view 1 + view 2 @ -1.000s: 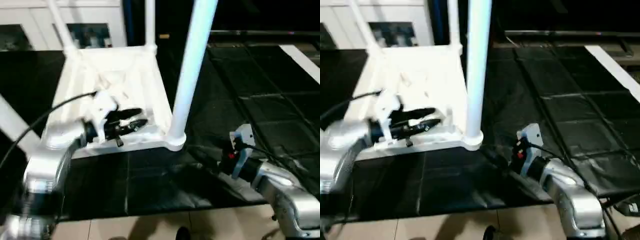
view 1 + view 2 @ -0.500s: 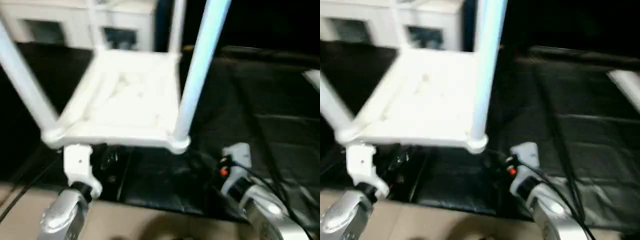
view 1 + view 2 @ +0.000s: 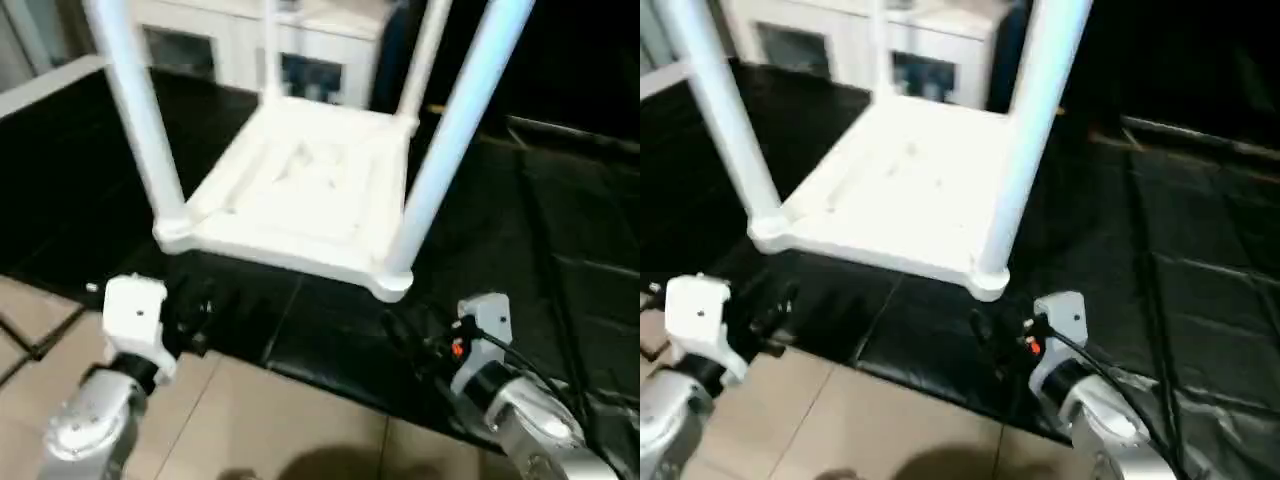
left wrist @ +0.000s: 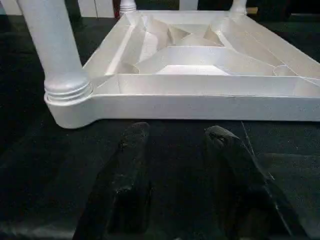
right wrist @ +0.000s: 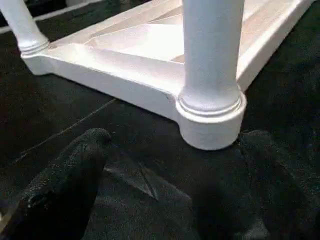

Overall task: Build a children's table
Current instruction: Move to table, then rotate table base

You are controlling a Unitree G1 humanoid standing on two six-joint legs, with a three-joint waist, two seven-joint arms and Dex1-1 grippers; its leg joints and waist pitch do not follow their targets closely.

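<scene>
The children's table lies upside down on a black mat (image 3: 520, 230). Its white ribbed top (image 3: 300, 190) faces up, and a white leg stands in each corner socket, such as the near left leg (image 3: 135, 110) and the near right leg (image 3: 450, 140). My left gripper (image 4: 175, 135) is open and holds nothing. It hovers low over the mat just in front of the top's near edge, by the near left socket (image 4: 67, 95). My right gripper (image 5: 176, 142) is open wide and holds nothing, right in front of the near right socket (image 5: 212, 117).
A white cabinet with glass doors (image 3: 300, 65) stands behind the mat. The mat's near edge meets a tiled floor (image 3: 260, 420) under my forearms. Black cables run beside my right wrist (image 3: 480, 330).
The camera has swung, so the whole picture shifted. My left gripper has drawn back from above the ribbed underside to low in front of the near left corner. The right gripper stays by the near right socket.
</scene>
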